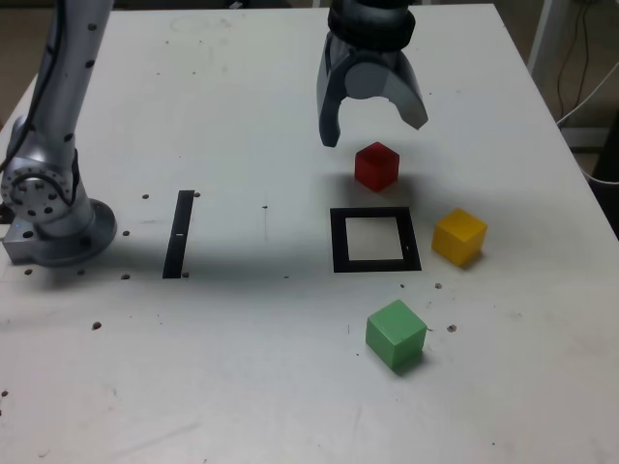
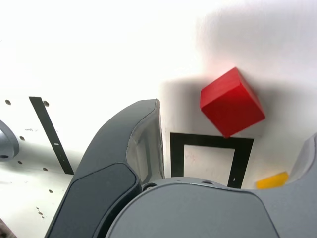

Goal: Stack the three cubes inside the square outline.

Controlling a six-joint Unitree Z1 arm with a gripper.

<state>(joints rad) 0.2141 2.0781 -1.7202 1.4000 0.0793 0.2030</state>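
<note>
Fingers: the gripper (image 1: 379, 118) hangs above the worktop (image 1: 242, 367) with its fingers (image 1: 331, 116) spread wide and nothing between them.
Red cube (image 1: 376, 165): on the worktop just beyond the outline's far edge, below the gripper and turned at an angle to the outline.
Outline (image 1: 337, 242): black frame, white centre bare; no cube inside it yet.
Yellow cube (image 1: 459, 236): just beside the outline on the exterior view's right, clear of it.
Green cube (image 1: 396, 333): nearer the camera than the outline, apart from it.
Step, as I judge it: reaching for the red cube, first of the stack.
Risk, grip: the cube sits skewed to the fingers; closing on its corners could spin or squirt it away.
Risk, descent: a fingertip landing on the cube's top would shove it sideways, perhaps onto the frame.
Risk, later: the yellow cube lies close enough to be nudged by a wide finger at placing.
Exterior view only: the green cube, all three cubes together.
Wrist view only: the red cube (image 2: 232, 102) seen between the fingers (image 2: 124, 153), showing its twist against the outline (image 2: 177, 153); the yellow cube (image 2: 272, 180) is a sliver.
</note>
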